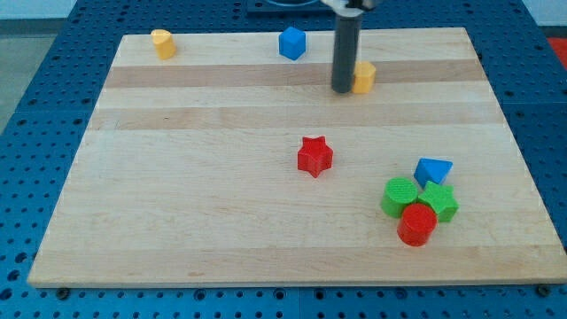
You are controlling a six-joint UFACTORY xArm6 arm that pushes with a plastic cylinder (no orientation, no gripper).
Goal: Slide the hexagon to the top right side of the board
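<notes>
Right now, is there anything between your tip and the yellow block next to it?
No. In the camera view my tip sits right against the left side of the yellow hexagon, with no block and no visible gap between them.

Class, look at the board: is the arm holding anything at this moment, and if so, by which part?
Nothing is held. My tip is a bare rod end with no fingers; it only sits against the left side of the yellow hexagon on the board.

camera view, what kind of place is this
Probably a robotics lab bench: a wooden board on a blue perforated table, small coloured blocks like the red star, and my tip beside the yellow hexagon.
</notes>
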